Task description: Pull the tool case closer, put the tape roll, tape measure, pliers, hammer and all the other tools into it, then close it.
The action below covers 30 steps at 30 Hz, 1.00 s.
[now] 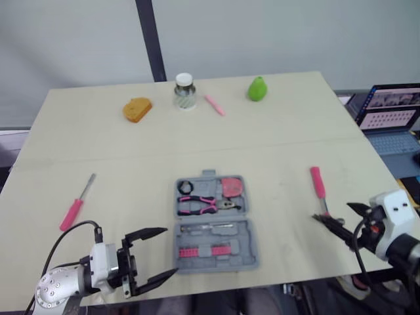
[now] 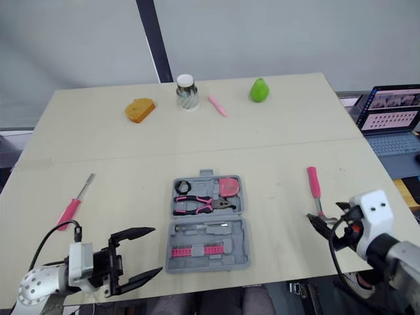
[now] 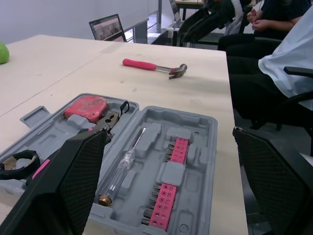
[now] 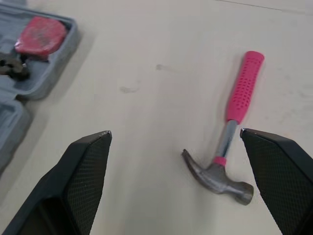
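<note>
Right wrist view, right fingers [image 4: 85,186] wide near hammer [image 4: 227,139], tool case [image 4: 36,78] cut off, left fingers [image 1: 149,233] out of view.

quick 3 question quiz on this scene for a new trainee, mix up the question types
1. True or false: the tool case is shut.
2. Which tool lies just ahead of the right gripper? A) saw B) hammer C) wrench
3. Fill in: the pink screwdriver lies outside the tool case, on the robot's ____ side of it.

Key: 1 false, it lies open. 2 B. 3 left.
</note>
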Available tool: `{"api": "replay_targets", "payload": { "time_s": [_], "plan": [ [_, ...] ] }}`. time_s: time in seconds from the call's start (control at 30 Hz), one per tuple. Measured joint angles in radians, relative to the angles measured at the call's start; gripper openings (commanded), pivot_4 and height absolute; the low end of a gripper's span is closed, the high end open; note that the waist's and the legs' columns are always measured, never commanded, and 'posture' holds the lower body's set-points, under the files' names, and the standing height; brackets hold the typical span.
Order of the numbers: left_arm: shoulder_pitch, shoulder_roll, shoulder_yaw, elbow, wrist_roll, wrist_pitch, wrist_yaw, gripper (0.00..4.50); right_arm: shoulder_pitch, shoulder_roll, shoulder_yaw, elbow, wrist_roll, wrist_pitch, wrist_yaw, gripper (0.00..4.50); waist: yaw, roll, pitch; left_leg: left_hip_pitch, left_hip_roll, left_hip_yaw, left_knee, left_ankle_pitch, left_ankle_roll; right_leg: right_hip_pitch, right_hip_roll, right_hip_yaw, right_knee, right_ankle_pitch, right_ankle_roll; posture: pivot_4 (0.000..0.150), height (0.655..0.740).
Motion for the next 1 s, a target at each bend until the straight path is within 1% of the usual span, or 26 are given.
{"api": "replay_targets", "payload": {
  "time_s": [0.13,0.33,0.4,0.6,0.87,1.0],
  "plan": [
    [0.014,-0.008,0.0,-0.004,-0.001,0.02,0.041,4.42,-0.134,-0.074,0.041,0.089,-0.004,0.151,-0.038,4.5,0.0,0.0,0.0,0.0,0.0,0.0,0.0,0.001,0.001,0.0,0.0,0.0,0.0,0.0,0.0,0.15,0.7391],
    [0.014,-0.012,0.02,0.03,-0.002,0.017,0.063,4.42,-0.345,-0.068,0.138,0.199,-0.01,0.309,-0.095,4.5,-0.002,0.001,0.001,-0.001,0.0,0.0,0.0,0.001,0.0,-0.001,0.0,0.0,0.001,0.0,0.0,0.15,0.7391],
    [0.014,-0.013,0.02,0.03,-0.002,0.011,0.063,4.42,-0.417,-0.048,0.16,0.255,-0.014,0.358,-0.118,4.5,-0.002,0.001,0.001,-0.001,0.0,0.0,0.0,0.002,0.001,-0.002,0.0,0.0,0.001,0.0,0.0,0.15,0.7391],
    [0.026,-0.016,0.021,0.044,-0.002,-0.009,0.063,4.42,-0.492,-0.004,0.178,0.345,-0.058,0.429,-0.175,4.5,0.0,0.001,0.001,-0.002,-0.001,0.0,0.0,0.002,0.001,-0.002,0.0,-0.001,0.0,0.0,0.0,0.15,0.7391],
    [0.038,-0.031,0.019,0.059,0.001,-0.032,0.072,4.42,-0.531,0.011,0.221,0.392,-0.118,0.484,-0.22,4.5,-0.004,0.001,0.001,-0.001,0.0,0.001,0.0,0.002,0.0,-0.002,0.0,0.0,0.001,0.0,0.0,0.15,0.7391],
    [0.055,-0.032,0.018,0.058,0.007,-0.034,0.077,4.42,-0.543,0.044,0.244,0.422,-0.147,0.491,-0.233,4.5,-0.004,0.002,0.001,-0.002,0.0,0.001,-0.001,0.002,0.0,-0.003,0.0,0.0,0.001,0.0,0.0,0.15,0.7391]
  ]
}}
